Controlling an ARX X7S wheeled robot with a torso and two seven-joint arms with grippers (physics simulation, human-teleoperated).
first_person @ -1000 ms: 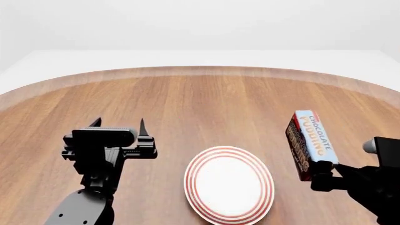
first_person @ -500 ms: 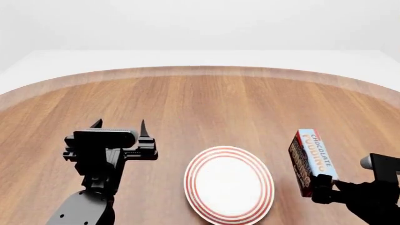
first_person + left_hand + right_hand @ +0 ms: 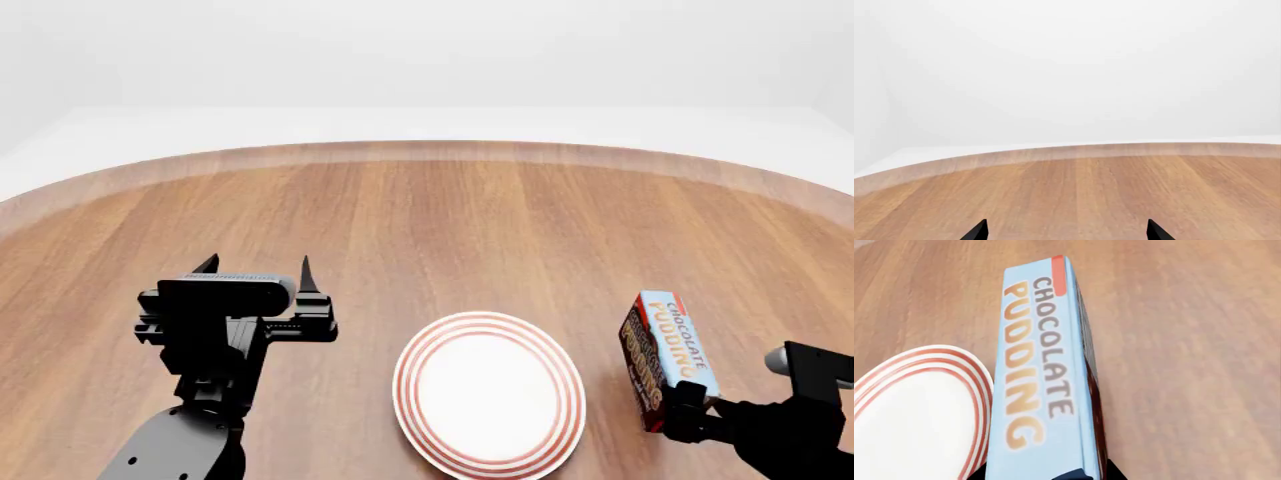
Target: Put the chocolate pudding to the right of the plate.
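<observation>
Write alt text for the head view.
The right gripper holds the chocolate pudding carton just right of the red-ringed plate on a round wooden table. The left gripper hovers open and empty to the plate's left.

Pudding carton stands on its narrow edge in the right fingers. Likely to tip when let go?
Probably not, though the dark brown chocolate pudding carton with the light-blue top is tall and thin on its narrow side, so a nudge could topple it, perhaps toward the round white red-ringed plate close beside it. It looks like stiff card. The right gripper holds only its near end, so it may pivot.
</observation>
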